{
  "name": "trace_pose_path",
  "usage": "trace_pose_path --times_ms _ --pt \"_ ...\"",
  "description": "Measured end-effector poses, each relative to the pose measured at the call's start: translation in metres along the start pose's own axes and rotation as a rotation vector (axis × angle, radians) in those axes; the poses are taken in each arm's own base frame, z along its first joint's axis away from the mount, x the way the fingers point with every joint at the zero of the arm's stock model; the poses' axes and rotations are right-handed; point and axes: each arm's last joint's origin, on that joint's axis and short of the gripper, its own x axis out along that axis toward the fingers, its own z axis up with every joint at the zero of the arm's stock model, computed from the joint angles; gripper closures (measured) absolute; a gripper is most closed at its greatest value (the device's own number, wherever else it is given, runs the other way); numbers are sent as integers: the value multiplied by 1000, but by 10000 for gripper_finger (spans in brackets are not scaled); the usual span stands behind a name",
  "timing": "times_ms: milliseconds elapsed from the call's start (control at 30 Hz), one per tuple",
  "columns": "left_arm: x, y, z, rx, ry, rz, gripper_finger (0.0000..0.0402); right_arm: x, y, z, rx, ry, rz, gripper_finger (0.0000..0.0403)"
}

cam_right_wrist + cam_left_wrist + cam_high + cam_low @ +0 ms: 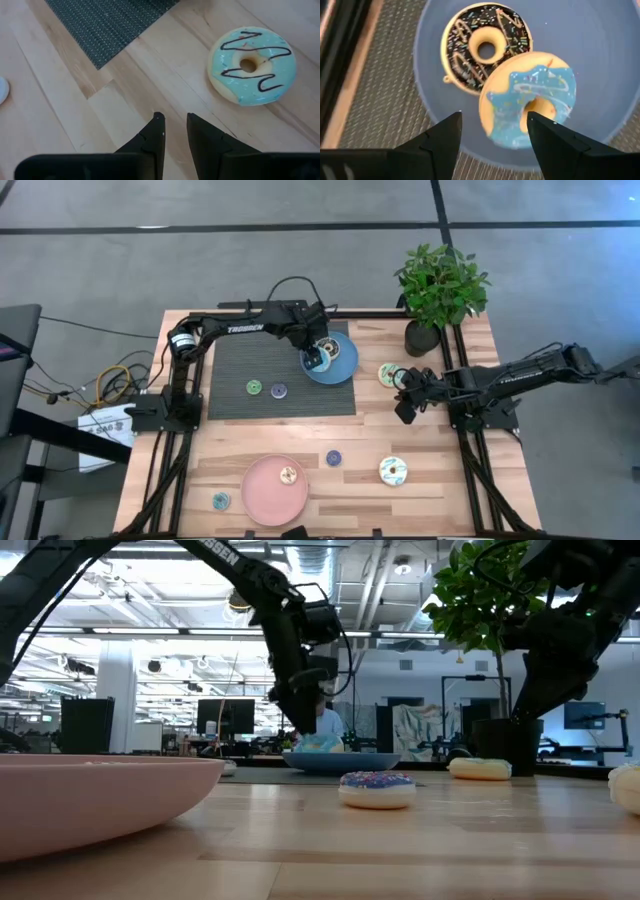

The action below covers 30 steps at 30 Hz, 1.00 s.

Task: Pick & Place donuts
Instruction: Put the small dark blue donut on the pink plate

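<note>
The left pincer [492, 132] hovers, fingers apart, over the round blue plate [600, 60] at the far centre; a cyan-iced ring donut [530, 100] leans on a dark chocolate ring donut [485, 47] there. The right pincer [175, 132], fingers nearly together, holds nothing beside a mint-iced donut [252, 65] on the wooden tabletop [60, 115].

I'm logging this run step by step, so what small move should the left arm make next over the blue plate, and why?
Probably lift the left gripper straight up. Its fingers stand apart around the cyan donut, which lies in the blue plate, leaning on the dark brown donut, so the placing looks done. Other donuts, such as the green donut, wait on the table. The right gripper idles nearby.
</note>
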Motion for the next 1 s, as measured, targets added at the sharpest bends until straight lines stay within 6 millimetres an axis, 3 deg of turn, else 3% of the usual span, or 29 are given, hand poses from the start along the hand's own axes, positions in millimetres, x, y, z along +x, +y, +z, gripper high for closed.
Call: trace_pose_path --times_ms 233,400,567,700,867,1000 --pt "-46 2 12 -37 -6 -21 181 0 0 0 -10 1 1 333" --pt "-90 -4 5 -59 -97 -95 185 0 0 0 -11 1 2 333" --pt "-119 -21 -30 -147 -201 -101 208 0 0 0 -12 4 5 333" --pt "-126 -48 -69 -217 -312 -114 242 0 0 0 -44 4 5 333" --pt "-131 -82 -117 -326 -412 -125 308 0 1 1 -60 -6 11 333" --pt "-135 -107 -144 -340 -424 -157 378 0 2 2 -55 -22 22 333"
